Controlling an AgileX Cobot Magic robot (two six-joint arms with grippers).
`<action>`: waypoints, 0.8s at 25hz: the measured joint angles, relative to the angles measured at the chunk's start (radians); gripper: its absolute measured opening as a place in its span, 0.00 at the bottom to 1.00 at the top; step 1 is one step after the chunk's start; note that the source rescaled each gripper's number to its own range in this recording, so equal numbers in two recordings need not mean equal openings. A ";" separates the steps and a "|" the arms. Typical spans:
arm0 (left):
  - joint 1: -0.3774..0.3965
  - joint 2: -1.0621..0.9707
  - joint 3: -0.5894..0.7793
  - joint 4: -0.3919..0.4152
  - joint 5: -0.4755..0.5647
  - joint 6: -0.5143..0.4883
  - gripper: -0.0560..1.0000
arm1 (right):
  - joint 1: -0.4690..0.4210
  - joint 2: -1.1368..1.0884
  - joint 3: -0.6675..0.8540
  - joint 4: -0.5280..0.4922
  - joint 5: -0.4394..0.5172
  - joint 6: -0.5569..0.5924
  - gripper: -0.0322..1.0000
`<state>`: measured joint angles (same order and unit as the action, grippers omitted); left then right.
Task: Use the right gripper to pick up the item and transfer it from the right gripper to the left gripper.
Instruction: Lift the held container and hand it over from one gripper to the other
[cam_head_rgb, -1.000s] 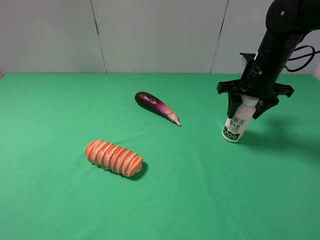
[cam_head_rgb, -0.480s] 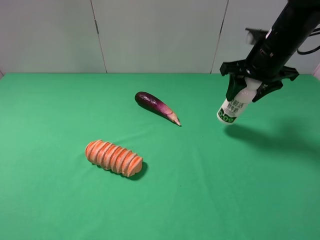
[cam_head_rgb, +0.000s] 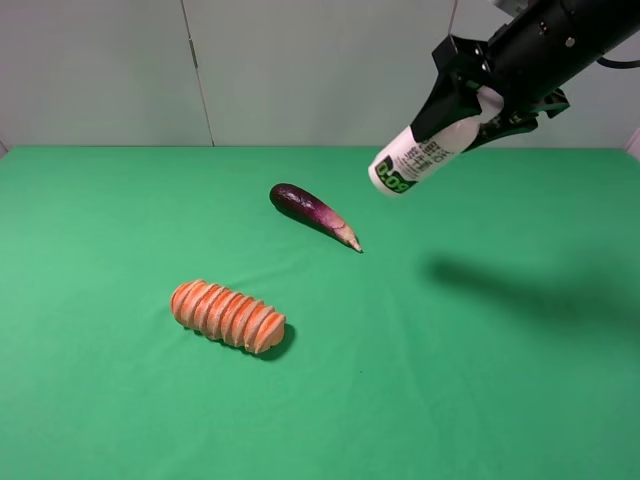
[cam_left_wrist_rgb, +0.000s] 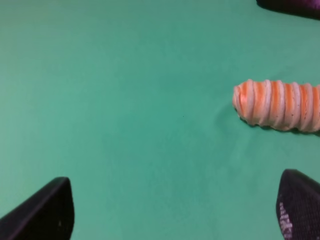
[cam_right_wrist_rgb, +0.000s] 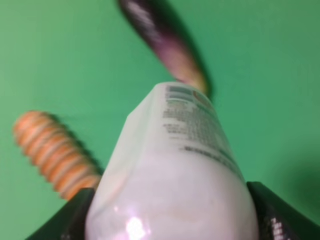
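One bottle (cam_head_rgb: 418, 157) clamped top-end in my right claw (cam_head_rgb: 472, 103), long axis slanted, base pointing down toward left edge of desk (cam_head_rgb: 90, 400).

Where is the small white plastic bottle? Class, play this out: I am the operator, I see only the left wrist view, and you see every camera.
Observer: The small white plastic bottle hangs in the air, clamped at its cap end by the right gripper.
Operator: Upright?
Observer: No, tilted; its banded base points down toward the purple eggplant.
Operator: Anything beneath it?
Observer: A shadow on the green table, right of the eggplant.
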<state>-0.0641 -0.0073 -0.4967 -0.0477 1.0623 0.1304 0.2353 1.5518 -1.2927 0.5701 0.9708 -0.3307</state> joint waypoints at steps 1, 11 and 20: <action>0.000 0.000 0.000 0.000 0.000 0.000 0.59 | 0.000 -0.002 0.000 0.029 0.002 -0.027 0.03; 0.000 0.000 0.000 0.000 0.000 0.000 0.59 | 0.000 -0.003 0.127 0.448 -0.042 -0.423 0.03; 0.000 0.000 0.000 0.000 0.000 0.000 0.59 | 0.000 -0.003 0.141 0.599 -0.042 -0.549 0.03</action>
<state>-0.0641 -0.0073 -0.4967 -0.0477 1.0623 0.1304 0.2353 1.5485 -1.1518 1.1689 0.9284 -0.8796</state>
